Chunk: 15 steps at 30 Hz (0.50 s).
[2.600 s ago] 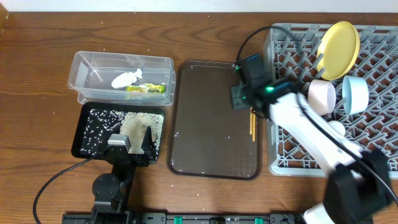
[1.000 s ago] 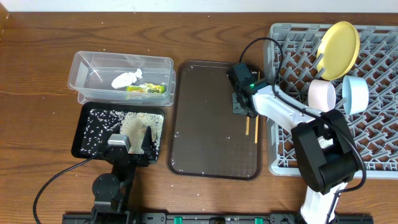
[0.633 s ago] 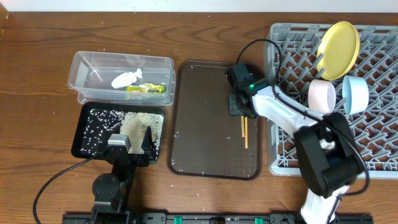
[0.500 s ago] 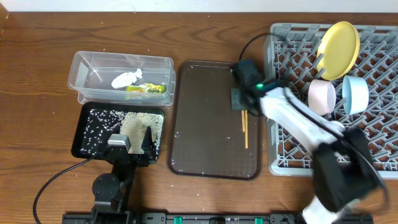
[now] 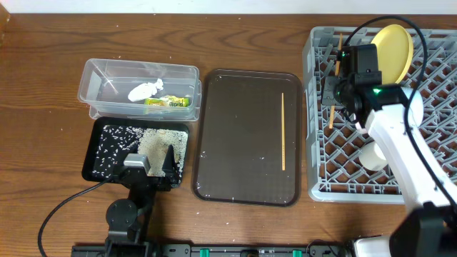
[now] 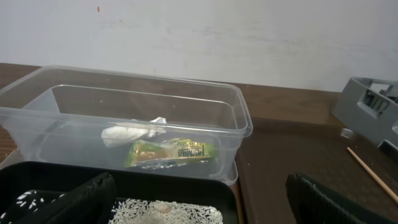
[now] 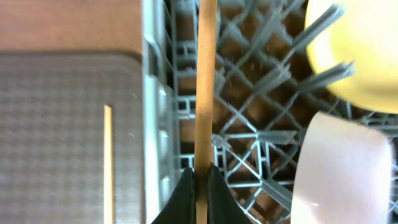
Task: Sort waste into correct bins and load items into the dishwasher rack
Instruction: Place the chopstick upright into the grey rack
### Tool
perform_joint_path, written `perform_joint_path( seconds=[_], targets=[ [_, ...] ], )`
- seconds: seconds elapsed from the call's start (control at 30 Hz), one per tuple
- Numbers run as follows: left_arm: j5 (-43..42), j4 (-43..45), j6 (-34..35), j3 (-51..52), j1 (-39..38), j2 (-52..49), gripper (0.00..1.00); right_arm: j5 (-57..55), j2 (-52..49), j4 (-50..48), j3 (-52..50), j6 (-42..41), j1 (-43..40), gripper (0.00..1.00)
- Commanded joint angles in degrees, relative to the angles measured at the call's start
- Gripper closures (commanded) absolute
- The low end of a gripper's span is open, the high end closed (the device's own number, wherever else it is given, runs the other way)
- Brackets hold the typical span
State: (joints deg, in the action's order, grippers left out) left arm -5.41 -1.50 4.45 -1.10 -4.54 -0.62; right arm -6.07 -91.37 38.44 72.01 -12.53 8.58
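Note:
My right gripper is shut on a thin wooden chopstick and holds it over the left part of the grey dishwasher rack. The right wrist view shows the held stick pinched between the fingertips above the rack lattice. A second chopstick lies on the brown tray. The yellow plate stands in the rack; a pale pink bowl sits below it. My left gripper is open over the black tray of rice and crumbs.
The clear tub holds the white tissue and the green-and-yellow wrapper; both also show in the left wrist view. A small white cup sits in the rack beside my right arm. Bare wooden table surrounds everything.
My right gripper has taken one chopstick off the brown tray and carried it right, over the rack. The other chopstick stays on the tray. The left arm has not moved.

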Motion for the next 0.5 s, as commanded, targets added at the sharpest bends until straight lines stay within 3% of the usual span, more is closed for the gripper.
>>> perform_joint_path(
  seconds=[0.0,0.03,0.1,0.37,0.47],
  targets=[
    [-0.37,-2.03,-0.33,0.87,0.28,0.39,0.10,1.18,-1.90,0.74,-0.66,2.38,1.07,0.81],
    [-0.37,-2.03,-0.33,0.87,0.28,0.39,0.10,0.87,-1.62,0.81,-0.61,2.38,1.81,0.71],
    [-0.37,-2.03,-0.35,0.87,0.28,0.39,0.10,-0.90,-0.28,0.68,-0.37,2.32,4.07,0.66],
    [-0.39,-2.03,-0.35,0.87,0.28,0.39,0.10,-1.29,1.64,-1.44,-0.42,2.05,18.27,0.56],
    [-0.37,-2.03,-0.35,0.87,0.28,0.39,0.10,-3.80,-1.27,-1.05,-0.57,-3.50,22.03,0.56]
  ],
)
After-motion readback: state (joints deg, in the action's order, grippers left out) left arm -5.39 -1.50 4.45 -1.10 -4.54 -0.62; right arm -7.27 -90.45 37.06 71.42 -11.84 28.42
